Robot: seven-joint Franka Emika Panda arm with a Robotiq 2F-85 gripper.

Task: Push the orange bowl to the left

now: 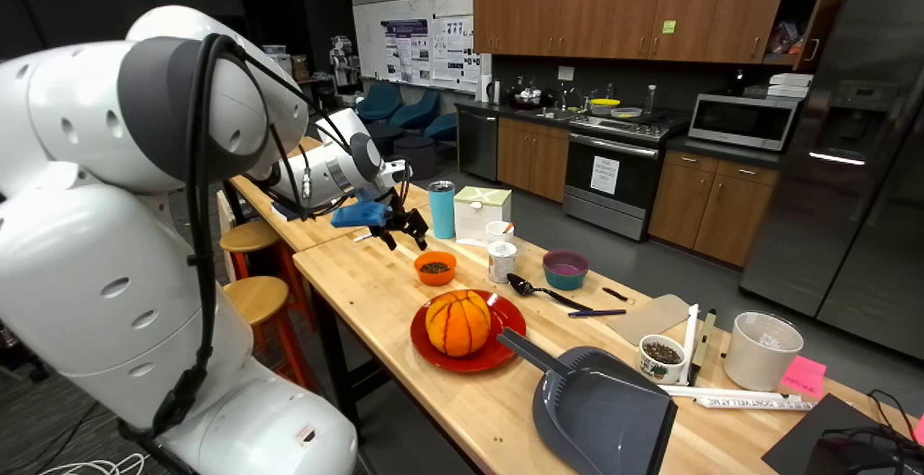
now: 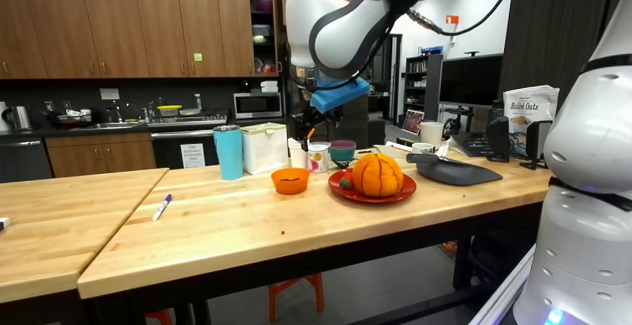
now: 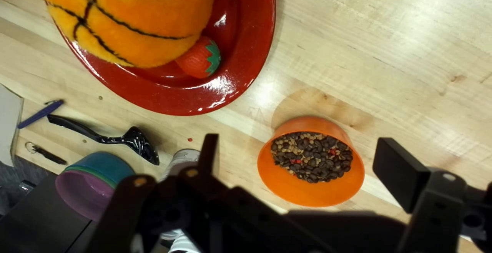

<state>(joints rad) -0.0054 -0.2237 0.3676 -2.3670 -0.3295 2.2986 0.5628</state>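
We see the gripper (image 3: 299,162) with its fingers well apart and, between them in the wrist view, the orange bowl (image 3: 313,195), part-filled with dark beans (image 3: 319,160). To its left we have the red plate (image 3: 248,53), bearing a plush orange ball (image 3: 146,22) and a strawberry (image 3: 196,59); also left, a black spoon (image 3: 140,144), a blue pen (image 3: 40,114) and stacked bowls (image 3: 105,164).

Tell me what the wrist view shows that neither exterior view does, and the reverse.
Only the wrist view shows the red bits among dark beans in the small round orange bowl.

Only the exterior views show, for instance, the tall light-blue tumbler, the white box with pale-green lid and the dark-grey dustpan.

All share the bowl, the glossy round red plate, the ribbed orange plush ball and the open black gripper.
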